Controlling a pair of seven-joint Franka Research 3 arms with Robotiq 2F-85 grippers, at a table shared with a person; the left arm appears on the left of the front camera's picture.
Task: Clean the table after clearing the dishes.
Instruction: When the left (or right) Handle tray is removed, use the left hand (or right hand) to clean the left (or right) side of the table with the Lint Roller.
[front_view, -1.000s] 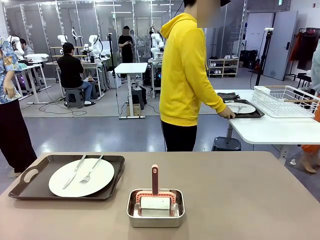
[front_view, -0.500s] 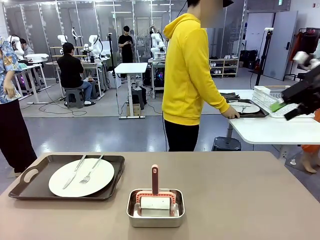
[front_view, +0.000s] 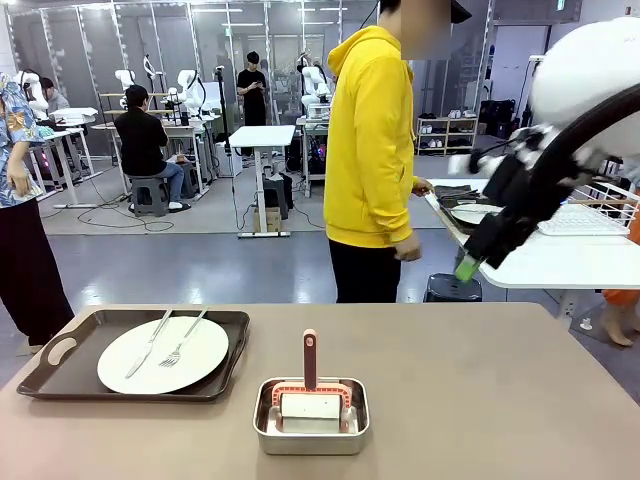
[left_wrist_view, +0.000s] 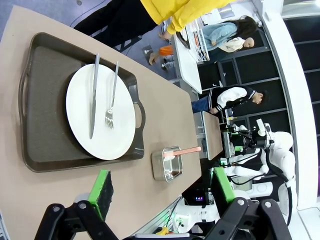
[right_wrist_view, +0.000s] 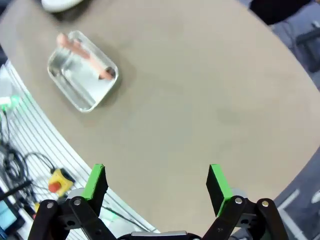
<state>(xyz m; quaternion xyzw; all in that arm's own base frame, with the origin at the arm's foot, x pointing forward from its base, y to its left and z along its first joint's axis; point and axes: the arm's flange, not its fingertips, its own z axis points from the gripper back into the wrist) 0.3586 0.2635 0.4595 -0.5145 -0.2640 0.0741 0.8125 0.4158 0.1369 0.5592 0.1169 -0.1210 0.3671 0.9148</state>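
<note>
The brown table (front_view: 480, 400) carries a dark tray (front_view: 232, 332) at its left with a white plate (front_view: 162, 353), a knife (front_view: 148, 343) and a fork (front_view: 183, 343) on it. The left wrist view looks down on that tray (left_wrist_view: 45, 100) and plate (left_wrist_view: 100, 112), with my left gripper (left_wrist_view: 161, 186) open and empty. My right gripper (front_view: 470, 262) hangs high over the table's far right, open in its own view (right_wrist_view: 156, 181) above bare table (right_wrist_view: 200, 90). A second plate (front_view: 470, 213) lies on the white side table, partly behind my right arm.
A small steel pan (front_view: 311, 415) holding a pink-handled roller (front_view: 310, 358) sits at the front middle, also seen as the pan (right_wrist_view: 82, 70). A person in a yellow hoodie (front_view: 370, 140) stands at the far edge. A white dish rack (front_view: 600, 215) is on the side table.
My right arm has swung in from the right edge, leftward over the far right. The person has lowered one hand from the tray on the side table and still faces it.
</note>
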